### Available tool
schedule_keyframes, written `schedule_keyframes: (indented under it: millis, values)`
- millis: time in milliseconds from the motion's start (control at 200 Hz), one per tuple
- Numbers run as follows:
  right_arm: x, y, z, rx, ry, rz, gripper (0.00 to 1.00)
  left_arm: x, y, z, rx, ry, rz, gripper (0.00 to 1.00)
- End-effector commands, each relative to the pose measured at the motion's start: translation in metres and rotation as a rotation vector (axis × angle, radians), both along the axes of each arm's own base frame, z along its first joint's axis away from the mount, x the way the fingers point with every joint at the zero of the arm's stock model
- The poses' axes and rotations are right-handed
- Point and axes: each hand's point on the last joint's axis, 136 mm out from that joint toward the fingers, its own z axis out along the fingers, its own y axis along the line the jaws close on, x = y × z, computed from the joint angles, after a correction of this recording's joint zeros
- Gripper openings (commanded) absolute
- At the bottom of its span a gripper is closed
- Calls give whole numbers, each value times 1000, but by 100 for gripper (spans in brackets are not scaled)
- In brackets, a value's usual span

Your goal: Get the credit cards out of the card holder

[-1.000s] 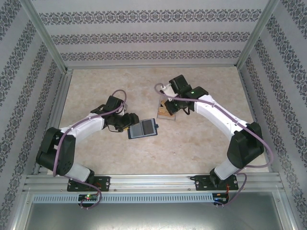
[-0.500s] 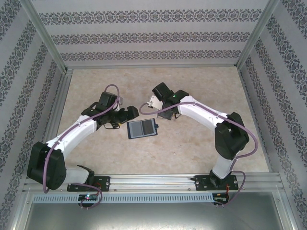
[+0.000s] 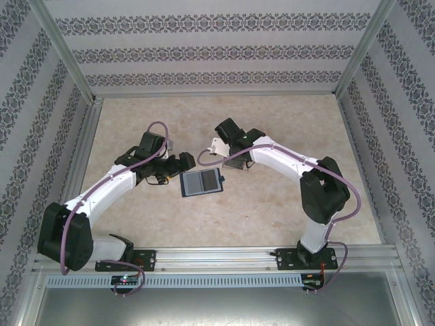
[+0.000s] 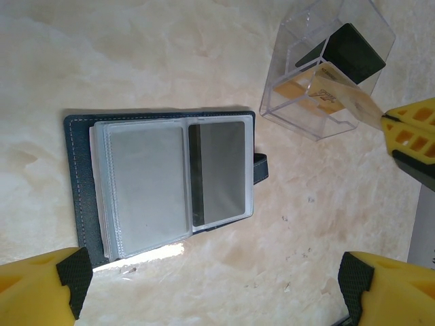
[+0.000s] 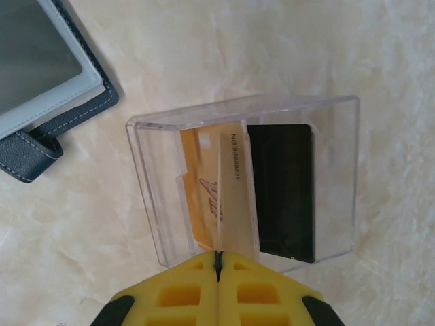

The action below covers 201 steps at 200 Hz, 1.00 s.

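Card holder [image 4: 146, 183] lies open and flat on the table [image 4: 136, 61], clear sleeves up, closing tab [image 4: 260, 168] pointing toward the clear box [image 4: 299, 115], near it but not touching. In the left wrist view we see a grey card [image 4: 221, 170] with a dark stripe sitting in the sleeve on the tab side. The other sleeve looks blank grey, and we cannot tell if a card is in it. In the right wrist view the box holds a black card [image 5: 285, 190] standing on edge, with a tan card [image 5: 228, 204] beside it. The right gripper [image 5: 217, 268] is pinched closed on the top edge of that tan card, jaws meeting with no visible gap, card mostly still above the box. The left gripper [image 4: 211, 285] hovers above the holder with jaws spread wide, holding nothing and not touching the holder. We judge the step in hand as dropping an extracted card into the box, with the task partly done since at least one card remains in the holder. Next move as we read it: the right claw opens to leave the tan card, lifts clear of the box wall, then goes to the grey card. That pull calls for a thin edge pinch at the sleeve mouth, and likely the left claw pressing the holder down so it does not slide or fold shut.
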Motion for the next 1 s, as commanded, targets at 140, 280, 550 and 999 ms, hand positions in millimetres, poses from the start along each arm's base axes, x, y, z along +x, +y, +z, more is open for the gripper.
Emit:
schedule_keyframes:
  millis: [140, 280, 550, 999]
  values:
    - [-2, -8, -27, -28, 56, -4, 0, -6, 10, -2, 22, 9, 13, 95]
    - [0, -11, -33, -17, 73, -32, 0, -7, 10, -3, 20, 11, 13, 95]
    - [8, -19, -41, -21, 67, -111, 16, -7, 11, -4, 17, 14, 17, 95]
    - [39, -45, -30, -97, -59, -260, 26, -6, 11, -5, 13, 14, 17, 95]
